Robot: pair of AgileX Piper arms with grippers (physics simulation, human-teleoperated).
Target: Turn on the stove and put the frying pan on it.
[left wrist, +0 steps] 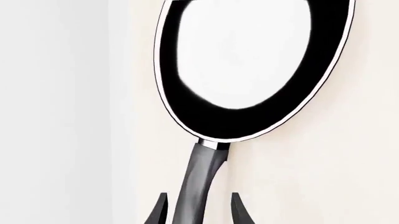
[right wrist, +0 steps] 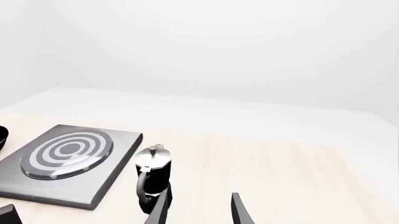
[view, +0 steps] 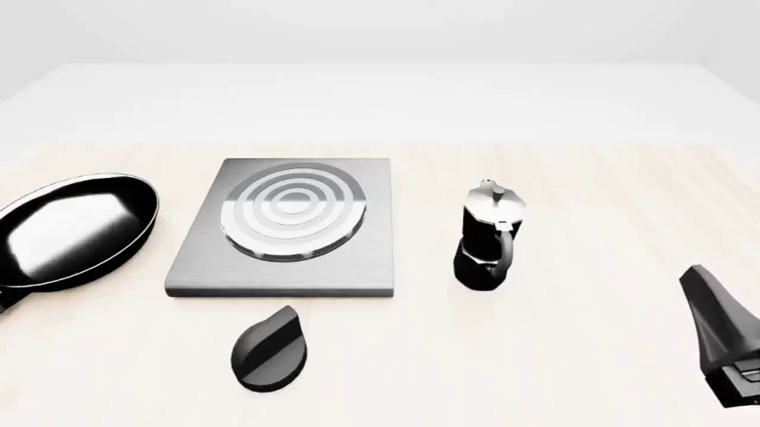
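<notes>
Pale wood desk (view: 570, 356), plain white backdrop. The stove (view: 285, 227) sits flat around the middle, its black knob (view: 270, 348) lying separately on the near side. A moka pot (view: 489, 237) stands upright just right of the plate. The pan (view: 74, 229) rests on the desk left of the stove, not on it. In the left wrist view the left pincer (left wrist: 199, 210) straddles the pan handle (left wrist: 201, 182), fingers spread with gaps either side. The right pincer (right wrist: 199, 210) hangs open over the desk's right side, holding nothing.
</notes>
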